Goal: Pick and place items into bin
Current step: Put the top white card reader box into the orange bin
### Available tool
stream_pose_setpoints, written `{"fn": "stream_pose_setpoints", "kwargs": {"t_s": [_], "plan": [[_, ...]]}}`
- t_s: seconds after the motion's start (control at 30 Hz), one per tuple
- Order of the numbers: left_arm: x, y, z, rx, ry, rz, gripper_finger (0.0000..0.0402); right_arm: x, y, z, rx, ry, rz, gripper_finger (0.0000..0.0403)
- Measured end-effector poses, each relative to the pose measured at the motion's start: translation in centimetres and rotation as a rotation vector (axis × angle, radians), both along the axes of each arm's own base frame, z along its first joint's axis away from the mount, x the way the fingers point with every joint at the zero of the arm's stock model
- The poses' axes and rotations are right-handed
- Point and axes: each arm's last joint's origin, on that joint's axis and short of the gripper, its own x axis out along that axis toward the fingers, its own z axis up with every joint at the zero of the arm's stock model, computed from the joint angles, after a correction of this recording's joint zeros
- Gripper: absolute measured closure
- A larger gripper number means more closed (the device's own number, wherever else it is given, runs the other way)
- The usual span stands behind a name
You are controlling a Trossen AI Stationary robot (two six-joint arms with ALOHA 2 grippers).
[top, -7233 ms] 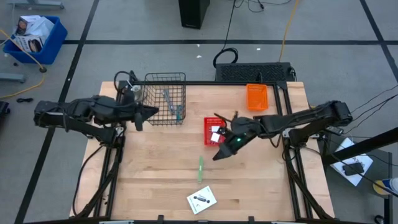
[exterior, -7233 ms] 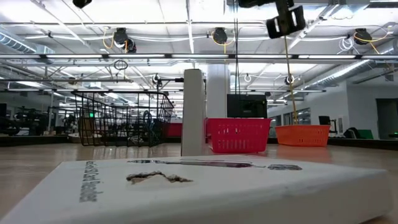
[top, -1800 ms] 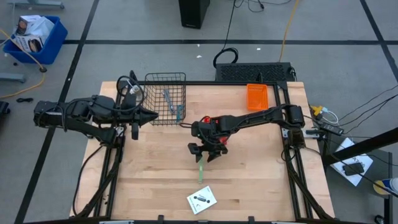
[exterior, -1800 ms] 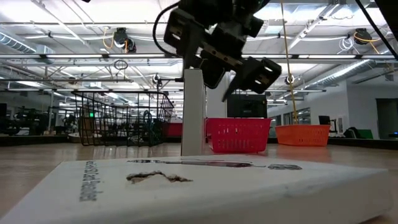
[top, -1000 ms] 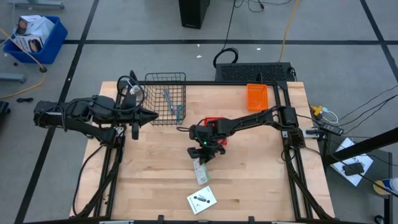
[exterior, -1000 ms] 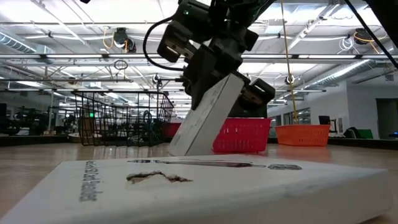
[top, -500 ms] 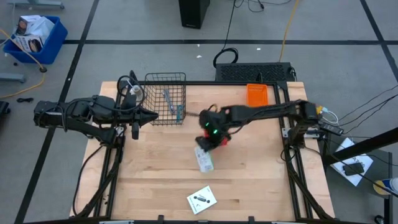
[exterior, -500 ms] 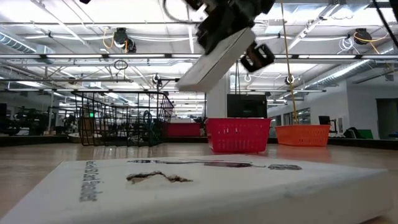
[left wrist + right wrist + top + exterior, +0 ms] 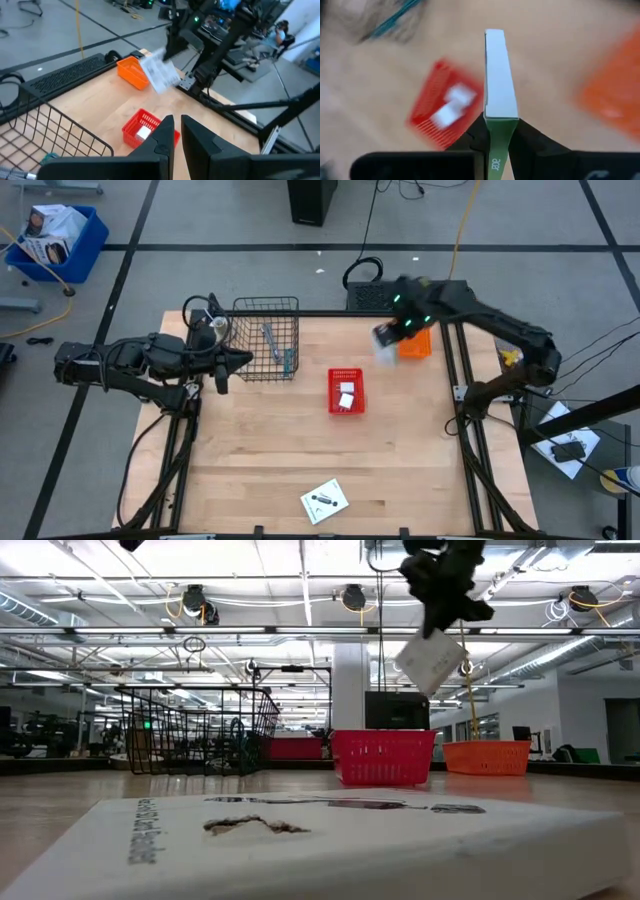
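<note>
My right gripper [image 9: 393, 330] hangs high over the table's far right corner, next to the orange bin [image 9: 415, 340]. It is shut on a flat white packet [image 9: 430, 658] that has a green end. The left wrist view shows this packet [image 9: 159, 75] in the air. A second white packet [image 9: 324, 500] lies flat near the table's front edge. The red bin [image 9: 346, 391] holds small white blocks. The wire basket [image 9: 266, 340] holds a grey tool and a teal stick. My left gripper [image 9: 243, 360] waits shut beside the basket, holding nothing. My right gripper pinches the packet's green end [image 9: 498, 127] between its two fingers, one finger on each flat face. The fingers slant down from above. The white part [image 9: 496, 70] reaches out past the fingertips, and the packet hangs tilted, clear of the table and the bins.
The three bins stand in the table's far half: wire basket at left, red bin in the middle, orange bin at the far right. Bare wood [image 9: 260, 450] lies between the red bin and the front packet. A dark mat [image 9: 400, 295] lies behind the table's far edge.
My right gripper has lifted the packet off the middle of the table, where it stood on its edge. It has carried the packet up and toward the far right corner, from near the red bin to beside the orange bin, turning as it went. The packet now hangs clear.
</note>
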Motion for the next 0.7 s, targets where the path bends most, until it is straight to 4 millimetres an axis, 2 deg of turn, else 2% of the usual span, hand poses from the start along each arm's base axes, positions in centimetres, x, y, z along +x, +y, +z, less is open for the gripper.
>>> {"fn": "stream_pose_setpoints", "kwargs": {"t_s": [0.17, 0.37, 0.53, 0.7], "plan": [[0.2, 0.1, -0.1, -0.004, 0.004, 0.038, 0.0364, -3.7, -4.5, 0.3, -0.092, 0.055, -0.088, 0.0370], [0.8, 0.0, -0.4, 0.006, 0.025, 0.062, 0.0364, -6.4, -8.5, -0.9, -0.059, 0.091, -0.132, 0.0370], [1.3, 0.0, -0.7, 0.002, 0.038, 0.064, 0.0364, -8.2, -11.1, -2.2, -0.005, 0.124, -0.186, 0.0370], [1.8, -0.1, -0.9, 0.004, 0.057, 0.063, 0.0364, -8.8, -13.1, -4.0, 0.083, 0.118, -0.210, 0.0370]]}}
